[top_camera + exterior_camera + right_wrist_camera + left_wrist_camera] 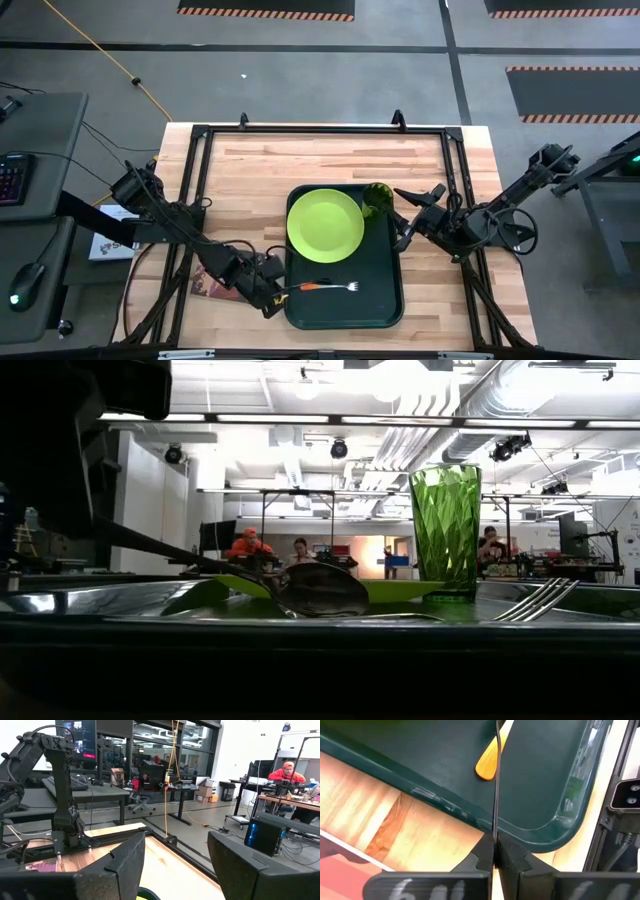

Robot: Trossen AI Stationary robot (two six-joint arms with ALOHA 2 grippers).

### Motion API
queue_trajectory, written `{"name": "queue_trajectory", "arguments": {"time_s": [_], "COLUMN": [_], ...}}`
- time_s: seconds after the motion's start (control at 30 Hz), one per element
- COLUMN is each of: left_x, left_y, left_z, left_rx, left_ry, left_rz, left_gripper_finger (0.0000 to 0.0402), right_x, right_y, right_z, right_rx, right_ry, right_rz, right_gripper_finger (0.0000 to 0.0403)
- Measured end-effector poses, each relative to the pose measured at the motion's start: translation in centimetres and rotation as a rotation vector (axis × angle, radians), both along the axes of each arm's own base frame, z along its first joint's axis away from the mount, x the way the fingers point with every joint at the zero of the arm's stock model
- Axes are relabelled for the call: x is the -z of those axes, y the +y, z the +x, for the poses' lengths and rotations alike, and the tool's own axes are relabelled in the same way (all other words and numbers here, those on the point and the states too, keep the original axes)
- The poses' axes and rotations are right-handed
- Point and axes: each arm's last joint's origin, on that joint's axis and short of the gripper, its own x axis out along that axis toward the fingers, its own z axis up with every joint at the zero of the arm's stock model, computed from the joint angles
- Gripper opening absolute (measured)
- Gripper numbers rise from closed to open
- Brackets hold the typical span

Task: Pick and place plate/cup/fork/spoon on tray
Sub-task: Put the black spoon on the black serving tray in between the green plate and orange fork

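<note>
Lower centre of high view: my left gripper [277, 296] at tray [385, 300] edge, jaws pinched on spoon [496, 795], beside fork [325, 288]. Right gripper [412, 215] half open near cup [377, 198]; plate [325, 226] on tray.

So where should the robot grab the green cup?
By its side wall, from the tray's right. The cup stands upright on the tray, with the plate close on its left, and the open right end effector is on that free side. The left end effector is shut on the spoon.
</note>
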Motion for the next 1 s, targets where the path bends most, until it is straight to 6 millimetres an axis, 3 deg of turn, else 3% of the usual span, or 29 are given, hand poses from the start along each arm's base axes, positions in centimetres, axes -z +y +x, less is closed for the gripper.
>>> {"name": "queue_trajectory", "arguments": {"time_s": [0.37,0.57,0.87,1.0], "left_x": [-0.1,-1.3,-1.7,-1.3], "left_y": [-0.3,-0.6,1.8,2.5], "left_z": [-0.1,0.5,2.1,3.4], "left_rx": [-0.022,-0.002,-0.009,-0.007], "left_ry": [0.005,-0.036,-0.071,-0.101], "left_rz": [-0.037,0.014,0.167,0.155], "left_gripper_finger": [0.0,0.0,0.0,0.0], "right_x": [0.0,0.0,0.0,0.0], "right_y": [0.0,0.0,0.0,0.0], "right_z": [0.0,0.0,0.0,0.0], "right_rx": [0.0,0.0,-0.001,-0.004], "right_ry": [0.0,0.0,-0.006,-0.006], "right_rz": [0.0,0.0,0.008,0.007], "right_gripper_finger": [0.0209,0.0209,0.0209,0.0209]}}
